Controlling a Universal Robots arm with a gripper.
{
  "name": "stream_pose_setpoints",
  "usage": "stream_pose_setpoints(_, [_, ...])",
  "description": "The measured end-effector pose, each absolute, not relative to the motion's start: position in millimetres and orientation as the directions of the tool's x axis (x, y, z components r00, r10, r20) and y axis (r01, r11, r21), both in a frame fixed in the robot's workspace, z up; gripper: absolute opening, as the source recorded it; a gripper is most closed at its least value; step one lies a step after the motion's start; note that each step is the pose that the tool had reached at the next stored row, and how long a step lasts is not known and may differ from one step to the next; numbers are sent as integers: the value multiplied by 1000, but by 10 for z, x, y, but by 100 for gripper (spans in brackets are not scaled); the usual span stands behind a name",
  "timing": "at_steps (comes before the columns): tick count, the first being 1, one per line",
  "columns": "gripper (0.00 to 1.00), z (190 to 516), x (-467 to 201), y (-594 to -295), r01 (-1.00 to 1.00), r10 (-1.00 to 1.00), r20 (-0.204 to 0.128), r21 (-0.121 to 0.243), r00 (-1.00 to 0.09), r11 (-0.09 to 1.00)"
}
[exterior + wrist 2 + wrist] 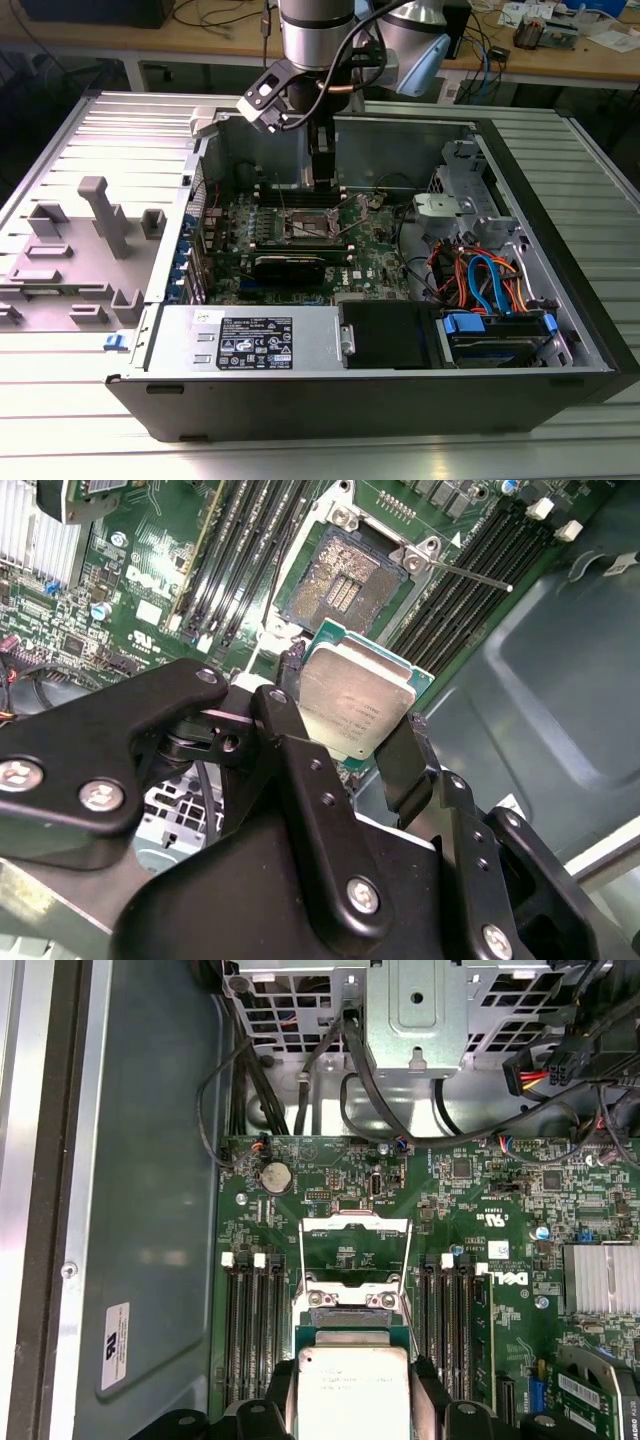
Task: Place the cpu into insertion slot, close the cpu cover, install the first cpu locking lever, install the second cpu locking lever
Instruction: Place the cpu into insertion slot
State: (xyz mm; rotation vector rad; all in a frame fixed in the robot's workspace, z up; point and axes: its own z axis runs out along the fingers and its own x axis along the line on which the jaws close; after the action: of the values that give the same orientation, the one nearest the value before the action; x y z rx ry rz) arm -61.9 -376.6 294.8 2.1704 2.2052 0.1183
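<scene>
My gripper (pixel 352 730) is shut on the cpu (pixel 356 695), a silver-topped square chip pinched by its edges between two black fingers (pixel 292 730). The cpu hangs tilted just above and beside the insertion slot (pixel 340 580), whose dark contact field lies bare. In the first wrist view the cpu (pixel 352 1392) hides most of the slot. The cpu cover (pixel 355 1228) stands swung open beyond the hinge. One thin locking lever (pixel 470 575) sticks out free at the side. In the exterior view the gripper (pixel 322 182) hangs inside the open computer case over the slot (pixel 310 226).
Black memory slots (pixel 250 1330) flank the socket on both sides. A finned heatsink (pixel 600 1280) sits nearby. A drive cage with orange and blue cables (pixel 480 275) fills the exterior view's right of the case. A power supply (pixel 250 340) lies in front, and a grey fixture (pixel 95 240) stands outside.
</scene>
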Motion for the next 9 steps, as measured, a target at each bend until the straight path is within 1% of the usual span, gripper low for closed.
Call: stream_pose_setpoints(9, [55,2839,-633,-3767,996,1000,21,86,-17,15])
